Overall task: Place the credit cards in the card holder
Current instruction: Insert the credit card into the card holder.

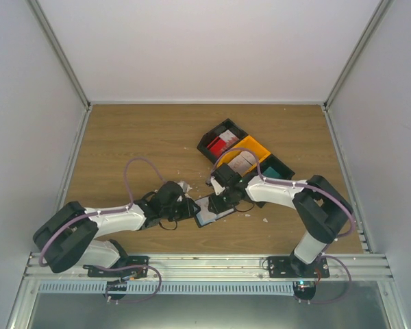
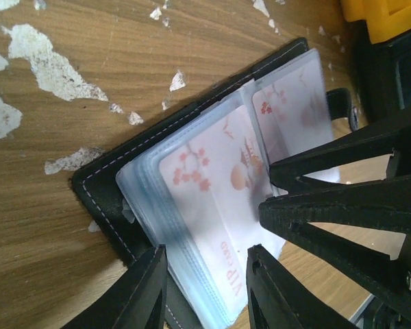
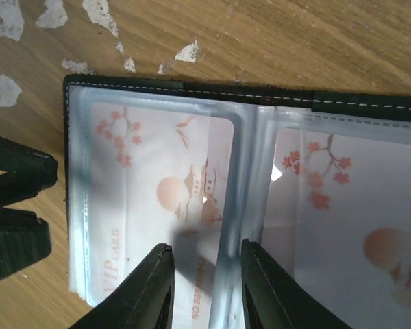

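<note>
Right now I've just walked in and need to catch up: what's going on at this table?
Both arms are working on the open card holder lying on the table. The left gripper straddles one edge of its clear sleeves, and the right gripper stands with jaws apart at the middle fold. Two blossom-print cards already sit in sleeves. Other cards wait in the bins behind.

We see the black card holder (image 3: 192,90) lying open on the worktop (image 3: 294,41). Two whitish credit cards (image 3: 151,171) with reddish blossom prints sit in its clear sleeves.
</note>
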